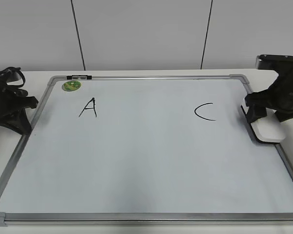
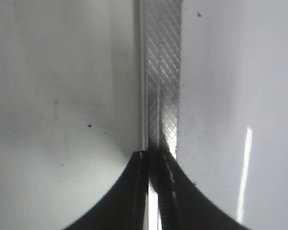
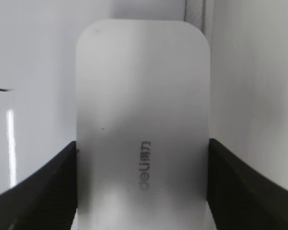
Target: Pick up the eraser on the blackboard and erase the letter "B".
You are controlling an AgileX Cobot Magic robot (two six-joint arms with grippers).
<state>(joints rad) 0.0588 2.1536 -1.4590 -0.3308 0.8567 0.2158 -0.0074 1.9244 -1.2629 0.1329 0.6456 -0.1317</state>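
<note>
The blackboard (image 1: 146,161) is a white board with a grey frame, lying flat. It carries a black "A" (image 1: 89,107) and a black "C" (image 1: 205,111). No letter "B" shows; the patch between them is blank. The white eraser (image 1: 268,131) sits at the board's right edge. My right gripper (image 1: 263,109) is shut on it; in the right wrist view both fingers (image 3: 143,158) press the sides of the eraser (image 3: 141,96). My left gripper (image 1: 25,127) is shut and empty at the board's left edge, over the frame (image 2: 163,72), fingertips together (image 2: 153,158).
A small round green magnet (image 1: 71,86) sits at the board's far left corner, beside a black clip (image 1: 79,77) on the top frame. The board lies on a white table against a grey panelled wall.
</note>
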